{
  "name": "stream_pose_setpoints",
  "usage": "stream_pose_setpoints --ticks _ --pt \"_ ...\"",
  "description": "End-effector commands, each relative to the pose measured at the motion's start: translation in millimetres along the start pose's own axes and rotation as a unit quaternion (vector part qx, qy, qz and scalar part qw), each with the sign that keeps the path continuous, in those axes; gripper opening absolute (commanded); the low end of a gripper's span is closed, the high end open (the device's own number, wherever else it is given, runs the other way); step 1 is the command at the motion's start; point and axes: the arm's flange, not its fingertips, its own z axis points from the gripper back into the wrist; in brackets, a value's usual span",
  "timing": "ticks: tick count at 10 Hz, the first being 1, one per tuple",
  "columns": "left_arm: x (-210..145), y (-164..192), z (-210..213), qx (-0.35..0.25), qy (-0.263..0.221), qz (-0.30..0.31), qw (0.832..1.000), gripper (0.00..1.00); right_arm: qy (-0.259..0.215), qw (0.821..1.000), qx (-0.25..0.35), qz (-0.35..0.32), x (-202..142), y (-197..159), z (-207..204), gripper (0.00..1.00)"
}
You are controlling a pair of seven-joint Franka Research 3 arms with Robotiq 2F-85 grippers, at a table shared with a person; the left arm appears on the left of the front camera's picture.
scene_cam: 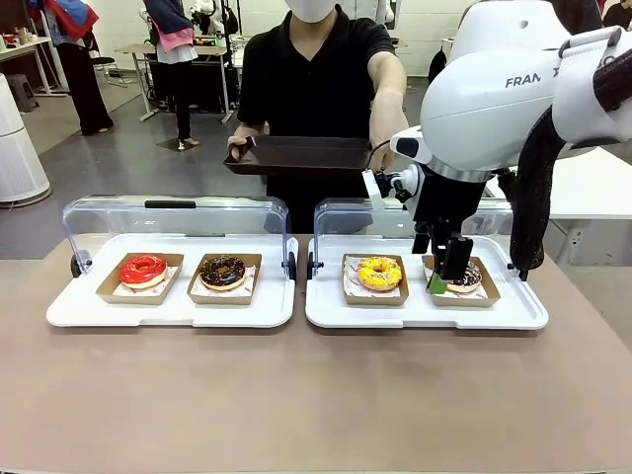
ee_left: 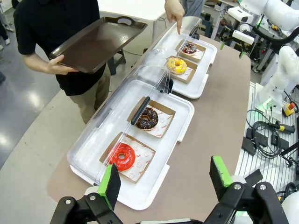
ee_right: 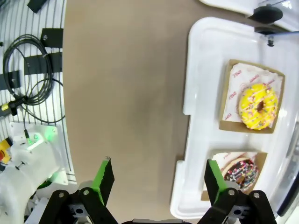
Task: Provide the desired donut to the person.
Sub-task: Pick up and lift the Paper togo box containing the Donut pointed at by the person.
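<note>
The left gripper's fingers (ee_left: 111,185) stand wide apart with nothing between them. The left gripper (ee_left: 164,179) hovers high off the table's end, looking along the row of four boxed donuts. From here the person's hand (ee_left: 174,10) shows, its forefinger pointing down at the clear lid (ee_left: 187,29) beside the sprinkled chocolate donut (ee_left: 189,48); in the front view the right arm hides that hand. Across the front, the red donut (scene_cam: 144,269) and chocolate donut (scene_cam: 223,271) sit on the left white tray (scene_cam: 168,311). The yellow donut (scene_cam: 379,273) and the sprinkled one lie on the right white tray (scene_cam: 425,314). The person (scene_cam: 316,69) holds a brown tray (scene_cam: 296,155) level in the other hand. The right gripper (scene_cam: 441,269) hangs straight down at the sprinkled donut's box, jaws spread and empty; its wrist view sets one finger over that box and the other over bare table (ee_right: 126,93). The arm reads "FRAN"; the red print on the box liners is too small to read.
</note>
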Motion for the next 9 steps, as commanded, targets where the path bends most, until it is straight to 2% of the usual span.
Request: stream_pose_setpoints --ticks 1,2,6,7,9 --pt "2 -1 1 -0.002 -0.002 -0.001 1.0 1.0 0.01 1.0 -0.005 -0.009 24 6 -7 1.0" --pt "2 -1 1 -0.002 -0.002 -0.001 1.0 1.0 0.018 1.0 -0.007 -0.015 39 3 -21 1.0" --pt "2 -1 1 -0.002 -0.002 -0.001 1.0 1.0 -0.025 0.998 -0.006 -0.056 65 -35 -70 1.0" --pt "2 -1 1 -0.002 -0.002 -0.001 1.0 1.0 -0.027 0.998 -0.016 -0.052 67 -46 -80 1.0" --pt "2 -1 1 -0.002 -0.002 -0.001 1.0 1.0 -0.061 0.998 -0.009 -0.025 70 -68 -98 1.0"
